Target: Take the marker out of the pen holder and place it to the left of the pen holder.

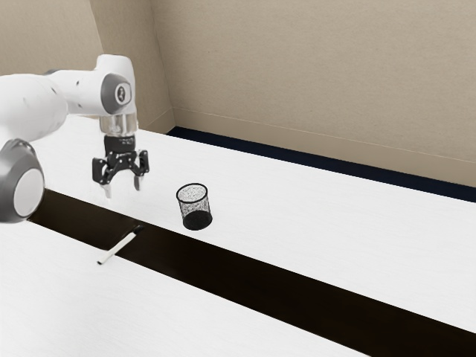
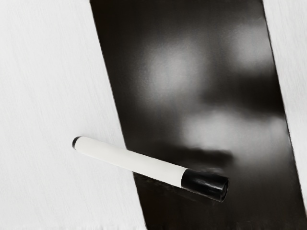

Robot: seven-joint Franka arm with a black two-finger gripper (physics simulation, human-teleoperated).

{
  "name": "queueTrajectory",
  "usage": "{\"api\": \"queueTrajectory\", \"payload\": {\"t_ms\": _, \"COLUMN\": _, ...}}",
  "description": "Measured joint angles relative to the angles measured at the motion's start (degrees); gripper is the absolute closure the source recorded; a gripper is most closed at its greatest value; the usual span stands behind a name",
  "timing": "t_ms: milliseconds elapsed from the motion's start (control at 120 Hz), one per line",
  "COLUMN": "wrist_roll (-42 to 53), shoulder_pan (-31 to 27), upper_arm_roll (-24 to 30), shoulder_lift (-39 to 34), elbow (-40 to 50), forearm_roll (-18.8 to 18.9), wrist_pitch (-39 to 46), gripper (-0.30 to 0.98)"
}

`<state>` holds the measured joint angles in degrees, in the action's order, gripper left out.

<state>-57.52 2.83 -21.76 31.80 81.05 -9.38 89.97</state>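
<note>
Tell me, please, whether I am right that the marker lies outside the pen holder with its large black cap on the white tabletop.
Not quite: the marker does lie outside the pen holder, but the wrist view shows its large black cap on the dark strip, not the white tabletop.

An indoor room, office-like by its pen holder and marker on a white desk with a black band; beige walls, a pale baseboard and a dark blue floor lie beyond. Whether office, lab or home, I cannot tell.
</note>
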Motion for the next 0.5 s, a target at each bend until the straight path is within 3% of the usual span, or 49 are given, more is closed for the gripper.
{"api": "queueTrajectory", "payload": {"t_ms": 158, "wrist_roll": 2.2, "shoulder_pan": -2.6, "upper_arm_roll": 6.1, "shoulder_lift": -12.0, "elbow": 0.4, "forearm_roll": 0.4, "wrist_pitch": 6.0, "gripper": 0.03}}
{"api": "queueTrajectory", "payload": {"t_ms": 275, "wrist_roll": 8.0, "shoulder_pan": -3.9, "upper_arm_roll": 7.3, "shoulder_lift": -16.9, "elbow": 0.9, "forearm_roll": 0.9, "wrist_pitch": 7.6, "gripper": 0.02}}
{"api": "queueTrajectory", "payload": {"t_ms": 500, "wrist_roll": 20.5, "shoulder_pan": -4.4, "upper_arm_roll": 7.5, "shoulder_lift": -19.8, "elbow": 1.7, "forearm_roll": 3.0, "wrist_pitch": 5.1, "gripper": 0.01}}
